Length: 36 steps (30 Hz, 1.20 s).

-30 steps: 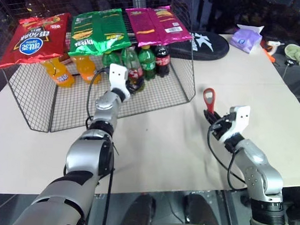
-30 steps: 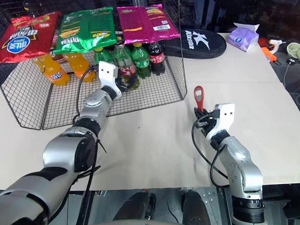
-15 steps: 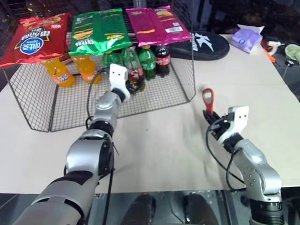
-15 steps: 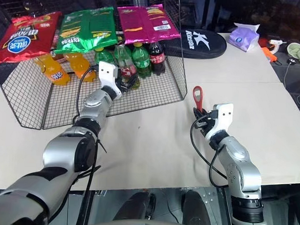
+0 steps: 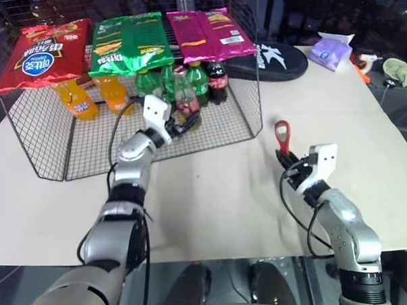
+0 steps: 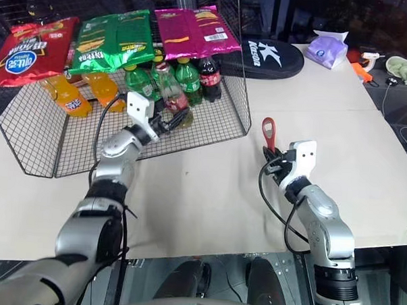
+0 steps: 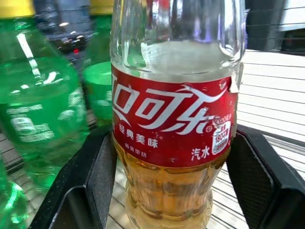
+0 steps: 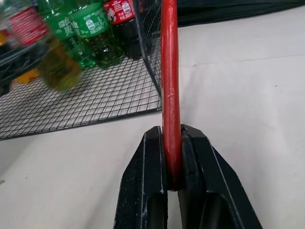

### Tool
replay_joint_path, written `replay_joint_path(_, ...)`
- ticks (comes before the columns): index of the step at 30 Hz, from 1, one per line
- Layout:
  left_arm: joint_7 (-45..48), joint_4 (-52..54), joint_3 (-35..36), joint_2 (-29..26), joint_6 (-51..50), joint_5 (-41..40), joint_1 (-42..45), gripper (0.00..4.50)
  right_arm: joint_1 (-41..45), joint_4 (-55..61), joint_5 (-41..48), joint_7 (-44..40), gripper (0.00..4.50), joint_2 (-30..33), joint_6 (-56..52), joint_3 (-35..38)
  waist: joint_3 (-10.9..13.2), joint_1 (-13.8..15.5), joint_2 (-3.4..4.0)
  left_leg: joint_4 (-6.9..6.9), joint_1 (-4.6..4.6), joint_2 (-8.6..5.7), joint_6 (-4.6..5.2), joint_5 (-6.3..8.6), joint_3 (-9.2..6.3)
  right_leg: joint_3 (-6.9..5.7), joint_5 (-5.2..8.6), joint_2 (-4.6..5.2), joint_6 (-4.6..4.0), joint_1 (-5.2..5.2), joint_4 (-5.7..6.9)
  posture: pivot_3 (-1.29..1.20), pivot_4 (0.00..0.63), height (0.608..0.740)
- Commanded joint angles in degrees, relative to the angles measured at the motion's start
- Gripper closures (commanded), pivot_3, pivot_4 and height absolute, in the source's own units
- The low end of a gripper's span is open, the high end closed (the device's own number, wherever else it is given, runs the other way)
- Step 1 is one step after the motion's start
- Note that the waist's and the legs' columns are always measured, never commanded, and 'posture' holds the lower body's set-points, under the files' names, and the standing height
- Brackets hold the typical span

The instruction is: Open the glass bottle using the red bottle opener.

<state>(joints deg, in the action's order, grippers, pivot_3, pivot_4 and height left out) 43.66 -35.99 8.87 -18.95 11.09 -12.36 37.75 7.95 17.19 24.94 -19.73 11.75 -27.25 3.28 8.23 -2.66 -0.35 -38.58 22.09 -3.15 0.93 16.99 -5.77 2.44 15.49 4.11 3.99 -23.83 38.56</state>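
The glass bottle (image 5: 186, 102), clear with a red label and yellowish liquid, leans at the front of the wire basket (image 5: 225, 130). My left gripper (image 5: 184, 122) is shut on its lower body. In the left wrist view the bottle (image 7: 174, 124) stands between the two black fingers (image 7: 95, 181), which press on its sides. Above the table to the right, my right gripper (image 5: 286, 159) is shut on the handle of the red bottle opener (image 5: 283, 134), whose ring head points up. The right wrist view shows the opener (image 8: 170, 71) edge-on, clamped between the fingers (image 8: 152, 181).
Green soda bottles (image 5: 200, 81), a dark cola bottle (image 5: 218, 79) and orange drinks (image 5: 77, 96) stand in the basket behind the glass bottle. Red (image 5: 39, 57), green (image 5: 127, 44) and pink (image 5: 205, 31) snack bags lie on its top. A black bag (image 5: 278, 58) and a purple pack (image 5: 333, 53) sit far right.
My left arm has drawn back toward me, bringing the glass bottle out of the row of green bottles and tilting it. The right gripper and the opener have stayed still.
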Motion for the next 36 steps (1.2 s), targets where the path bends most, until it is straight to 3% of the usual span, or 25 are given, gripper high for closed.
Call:
replay_joint_path(1, 2.3, 16.2, -0.9, -1.2, -7.1, -4.9, -3.9, 1.52, 1.2, 1.6, 0.2, -1.3, 4.50, 0.9, 1.3, 0.2, 0.0, 0.1, 0.00, -0.04, 0.00, 0.00, 0.00, 0.00, 0.00, 0.00, 0.00, -0.01, 0.00, 0.00, 0.02, 0.00, 0.150, 0.740)
replay_joint_path(6, 3.4, 36.4, -4.0, -2.7, -20.3, -10.0, -14.9, 1.52, 1.5, 2.3, -1.6, -3.8, 4.50, 3.9, 3.5, -0.4, 0.0, 0.3, 0.00, -0.08, -0.04, 0.04, 0.00, 0.00, 0.01, 0.03, 0.00, -0.01, 0.00, 0.04, 0.04, 0.00, 0.150, 0.740)
replay_joint_path(12, 1.6, 48.4, -6.5, -3.2, -28.8, -12.4, -21.8, 1.52, 1.0, 2.4, -2.8, -4.7, 4.50, 5.1, 5.8, -0.6, 0.0, 0.3, 0.01, -0.11, -0.08, 0.09, 0.00, 0.01, 0.06, 0.06, 0.00, -0.04, 0.00, 0.08, 0.06, 0.00, 0.150, 0.740)
replay_joint_path(19, -1.3, 52.6, -9.1, -2.7, -23.7, -7.2, -28.6, 1.52, 2.2, 1.9, -3.0, -4.8, 4.50, 4.1, 8.6, -0.1, 0.0, 0.4, 0.01, -0.10, -0.18, 0.14, 0.00, 0.01, 0.20, 0.17, 0.00, -0.07, 0.00, 0.10, 0.11, 0.00, 0.150, 0.740)
replay_joint_path(32, -4.6, 48.7, -9.6, -0.2, -12.1, -2.1, -34.5, 1.52, 3.5, 0.0, -4.8, -5.2, 4.50, 3.0, 10.3, -2.0, 0.0, 0.6, 0.01, -0.09, -0.18, 0.15, 0.00, 0.01, 0.24, 0.19, 0.00, -0.06, -0.01, 0.10, 0.07, 0.00, 0.150, 0.740)
replay_joint_path(33, -4.6, 48.3, -9.8, -0.3, -11.5, -1.8, -34.5, 0.73, 3.5, 0.0, -4.8, -5.2, 4.50, 3.0, 10.4, -2.1, 0.0, 0.6, 0.01, -0.09, -0.18, 0.15, 0.01, 0.01, 0.24, 0.19, 0.00, -0.06, 0.00, 0.10, 0.07, 0.00, 0.150, 0.740)
replay_joint_path(36, -4.7, 47.2, -9.7, -0.1, -10.9, -1.8, -34.1, 0.04, 3.4, -0.2, -5.0, -5.3, 4.50, 3.1, 10.6, -2.2, 0.0, 0.6, 0.01, -0.08, -0.19, 0.16, 0.01, 0.01, 0.25, 0.19, 0.00, -0.06, 0.00, 0.10, 0.06, 0.00, 0.150, 0.740)
